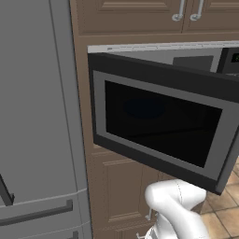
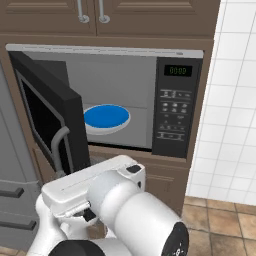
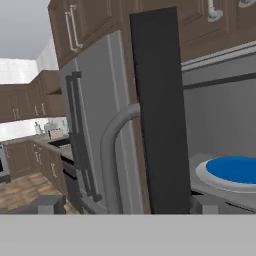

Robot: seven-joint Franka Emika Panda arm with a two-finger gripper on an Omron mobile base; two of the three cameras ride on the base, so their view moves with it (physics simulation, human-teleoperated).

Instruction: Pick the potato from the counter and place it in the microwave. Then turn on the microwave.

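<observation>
Microwave (image 2: 107, 100) cavity open at the front, wide and unobstructed above the blue plate (image 2: 106, 118) resting on its floor. Door (image 2: 52, 117) swung out to the left on its hinges, edge-on in the hand view, blocking any approach from that side; curved grey handle (image 3: 114, 150) projecting from the door's outer face. Tall grey fridge (image 1: 37, 116) close beside the door, closing off the left. Button panel (image 2: 173, 107) bounding the opening on the right, cabinets (image 2: 100, 15) directly above. Free passage straight ahead, right of the door edge.
</observation>
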